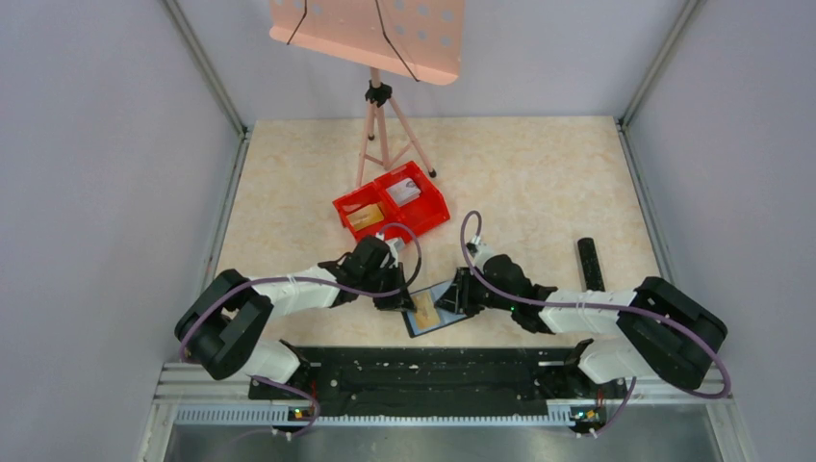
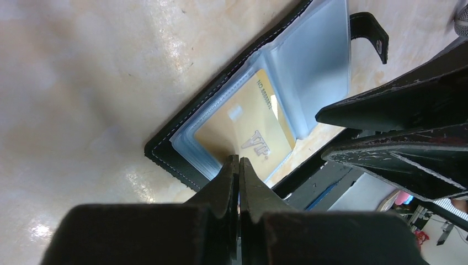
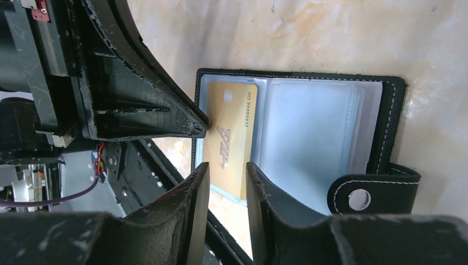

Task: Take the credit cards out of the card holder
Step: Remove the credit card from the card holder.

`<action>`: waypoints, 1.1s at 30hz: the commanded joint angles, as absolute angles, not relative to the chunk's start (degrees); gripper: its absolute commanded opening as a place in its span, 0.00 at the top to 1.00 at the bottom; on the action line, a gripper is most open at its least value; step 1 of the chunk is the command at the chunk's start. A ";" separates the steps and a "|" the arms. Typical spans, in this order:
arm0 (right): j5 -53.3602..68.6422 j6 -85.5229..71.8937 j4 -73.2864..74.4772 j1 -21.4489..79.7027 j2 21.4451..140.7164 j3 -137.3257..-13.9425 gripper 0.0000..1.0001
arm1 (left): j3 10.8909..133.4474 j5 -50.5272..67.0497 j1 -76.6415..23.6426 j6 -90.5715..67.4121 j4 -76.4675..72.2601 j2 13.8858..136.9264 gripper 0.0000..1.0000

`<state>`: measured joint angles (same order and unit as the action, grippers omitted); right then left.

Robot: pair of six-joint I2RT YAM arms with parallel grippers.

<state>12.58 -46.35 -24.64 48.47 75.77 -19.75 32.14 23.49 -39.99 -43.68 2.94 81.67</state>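
We see the left gripper [image 2: 238, 161] pressed together at the edge of the gold credit card [image 2: 243, 124], which sits pocketed in the open card holder [image 3: 393, 121], flat on the table [image 1: 539, 183]. The right gripper [image 3: 227, 171], slightly parted, hovers alongside.

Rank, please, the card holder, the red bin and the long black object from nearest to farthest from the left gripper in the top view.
1. card holder, just right of the left gripper, which pinches its credit card.
2. red bin, straight beyond the gripper.
3. long black object, far right.
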 commanded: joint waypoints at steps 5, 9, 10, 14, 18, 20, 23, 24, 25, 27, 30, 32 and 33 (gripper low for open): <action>13.53 -46.26 -29.81 47.27 77.75 -19.03 0.70 | 32.50 21.71 -41.08 -43.89 2.86 81.47 1.00; 13.95 -46.46 -31.06 47.18 79.57 -18.84 0.70 | 32.95 21.33 -41.31 -43.98 4.13 79.86 1.00; 14.11 -46.56 -31.50 47.12 79.93 -18.83 0.71 | 32.93 21.17 -41.31 -43.88 4.33 79.42 1.00; 14.40 -46.73 -32.31 47.16 81.10 -18.83 0.71 | 33.11 20.38 -41.34 -43.73 5.78 77.72 1.00; 14.38 -46.83 -32.72 47.12 81.77 -18.81 0.71 | 33.13 19.63 -41.40 -43.44 6.83 76.55 1.00; 14.29 -47.03 -33.09 47.10 81.99 -18.71 0.71 | 33.03 19.32 -41.41 -43.40 7.02 76.07 1.00; 14.41 -47.27 -33.41 47.04 82.30 -18.78 0.71 | 32.96 19.14 -41.42 -43.22 7.12 76.49 1.00; 14.41 -47.27 -33.45 47.02 82.35 -18.87 0.72 | 33.01 19.22 -41.49 -43.16 7.21 76.75 1.00; 14.44 -47.23 -33.41 47.02 82.42 -18.89 0.72 | 32.91 19.32 -41.50 -43.17 7.19 76.92 1.00; 14.42 -47.28 -33.43 47.07 82.48 -18.91 0.72 | 32.88 19.27 -41.48 -43.20 7.27 77.13 1.00; 14.58 -47.23 -33.57 47.09 82.82 -18.98 0.72 | 32.80 18.47 -41.64 -42.80 7.66 77.13 1.00; 14.82 -47.27 -33.85 47.09 83.26 -19.00 0.72 | 32.73 18.08 -41.57 -42.48 7.82 77.40 1.00; 15.04 -47.40 -34.05 47.09 83.65 -18.98 0.72 | 32.74 18.03 -41.57 -42.42 7.78 77.55 1.00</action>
